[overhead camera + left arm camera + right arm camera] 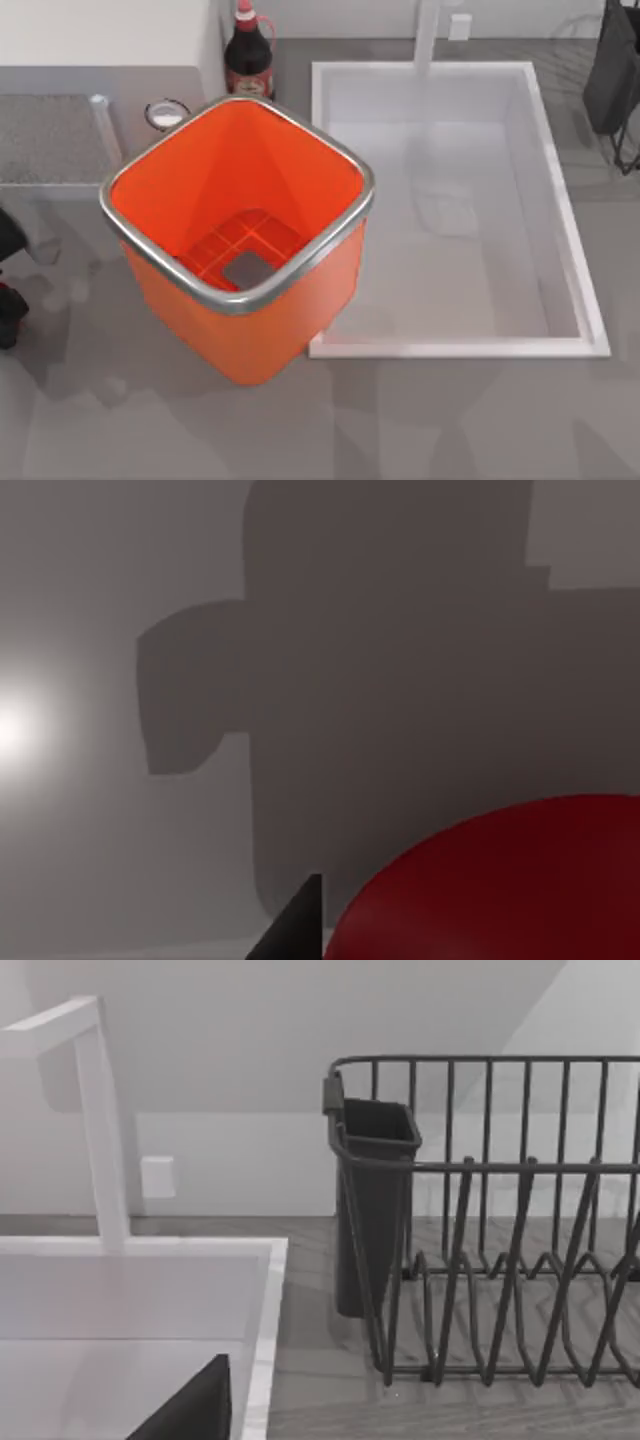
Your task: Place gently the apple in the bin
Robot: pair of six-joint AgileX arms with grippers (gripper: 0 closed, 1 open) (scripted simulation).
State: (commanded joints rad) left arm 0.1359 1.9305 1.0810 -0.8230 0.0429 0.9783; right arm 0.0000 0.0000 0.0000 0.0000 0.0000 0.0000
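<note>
Bin upright at table centre-left, orange walls, silver rim, grid floor with grey square bare: no fruit inside, so placement not done. Apple close under left wrist camera, deep red, just beside one dark fingertip of left gripper; contact or clamp not resolvable from that view, so grasp state: cannot tell. Left arm barely in at top view's left edge, dark with a red patch, well left of bin and low near the table; apple presumably down there too, outside the bin. Judged stage: early, at or around pickup. Left to do: secure grasp, lift, carry right over the rim, lower inside, release gently near the floor. Right arm parked at far right near white basin; right wrist view looking across basin edge to dark dish rack with its utensil cup, one dark fingertip at frame bottom, holding nothing visible, open or closed not readable. Dark bottle with red cap behind bin, touching or just beside rim, not in the carry path from the left.
</note>
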